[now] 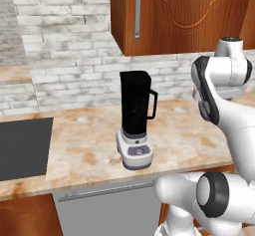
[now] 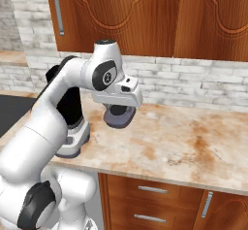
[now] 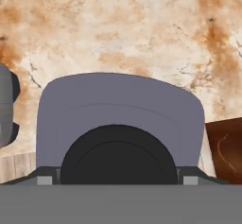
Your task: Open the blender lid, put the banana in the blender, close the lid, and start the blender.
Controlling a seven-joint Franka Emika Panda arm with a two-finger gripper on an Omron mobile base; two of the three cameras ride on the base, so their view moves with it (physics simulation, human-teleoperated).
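Blender lid (image 3: 120, 119), held off the jar in the wide-set gripper (image 2: 117, 113) above the desk (image 2: 184, 146), leaves blender (image 1: 135, 115) open; closing and starting remain.

Black blender (image 1: 135, 111) jar on light grey base; purple-grey blender lid (image 3: 120, 119) with black knob; worktop (image 1: 89, 145) mottled cream and rust; whitewashed brick wall (image 1: 69, 51); reddish-brown wooden cabinets (image 2: 145, 15).
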